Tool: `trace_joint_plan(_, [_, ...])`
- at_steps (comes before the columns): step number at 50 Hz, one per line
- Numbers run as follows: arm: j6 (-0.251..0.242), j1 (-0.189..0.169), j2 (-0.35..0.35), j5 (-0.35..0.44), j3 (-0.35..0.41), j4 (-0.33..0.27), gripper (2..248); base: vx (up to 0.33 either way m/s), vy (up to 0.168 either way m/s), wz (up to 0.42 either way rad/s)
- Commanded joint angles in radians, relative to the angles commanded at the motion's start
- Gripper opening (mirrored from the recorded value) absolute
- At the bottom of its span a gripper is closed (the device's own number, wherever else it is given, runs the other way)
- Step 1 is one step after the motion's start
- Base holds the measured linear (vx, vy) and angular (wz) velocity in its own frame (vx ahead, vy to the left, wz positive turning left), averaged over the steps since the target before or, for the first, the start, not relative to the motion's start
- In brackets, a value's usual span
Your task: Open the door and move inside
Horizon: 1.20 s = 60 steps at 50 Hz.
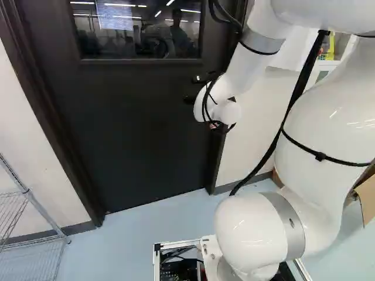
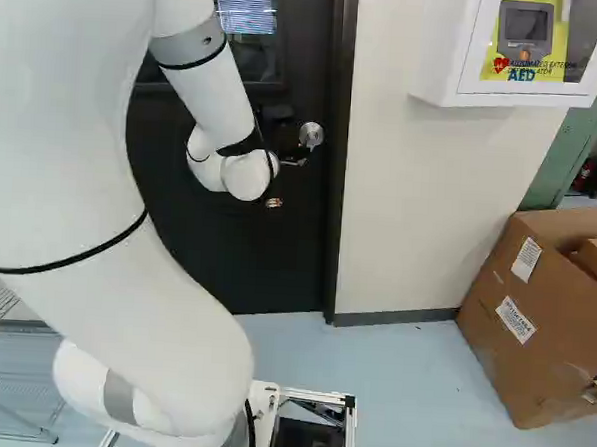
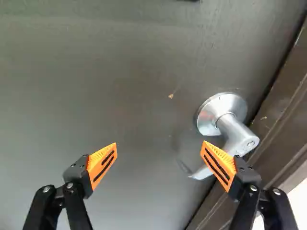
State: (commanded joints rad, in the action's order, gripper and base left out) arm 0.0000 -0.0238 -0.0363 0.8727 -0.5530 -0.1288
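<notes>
A dark door [image 1: 135, 129] with a window stands closed in its frame. My gripper [image 1: 197, 88] is in front of it, near the latch edge, partly hidden by the wrist in the left base view. In the wrist view the gripper [image 3: 160, 147] is open, its orange pads wide apart with nothing between them. The silver lever handle [image 3: 235, 134] lies ahead of one finger, which covers part of it; its bent free end shows just inside that finger. Whether they touch, I cannot tell. The handle's round plate [image 2: 311, 135] also shows in the right base view.
The door frame [image 2: 333, 235] runs beside the handle, followed by a pale wall [image 2: 399, 219]. A white cabinet [image 2: 525, 95] hangs on that wall. Cardboard boxes [image 2: 533, 326] stand on the floor at the right. A wire rack [image 1: 35, 234] stands at the left of the left base view.
</notes>
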Motion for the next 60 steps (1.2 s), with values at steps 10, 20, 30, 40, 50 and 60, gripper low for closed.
trace_joint_plan(10, [0.000, 0.000, -0.029, 0.000, -0.005, 0.000, 247, 0.000, 0.000, 0.000])
trace_joint_plan(20, [0.000, 0.002, -0.082, 0.000, -0.038, 0.000, 247, 0.000, 0.000, 0.000])
trace_joint_plan(30, [0.000, 0.011, -0.152, 0.000, -0.089, 0.000, 247, 0.000, 0.000, 0.000])
trace_joint_plan(40, [0.000, 0.021, -0.219, 0.000, -0.141, 0.000, 247, 0.000, 0.000, 0.000])
trace_joint_plan(50, [0.000, 0.031, -0.286, 0.000, -0.195, 0.000, 247, 0.000, 0.000, 0.000])
trace_joint_plan(60, [0.000, 0.041, -0.344, 0.000, -0.250, 0.000, 247, 0.000, 0.000, 0.000])
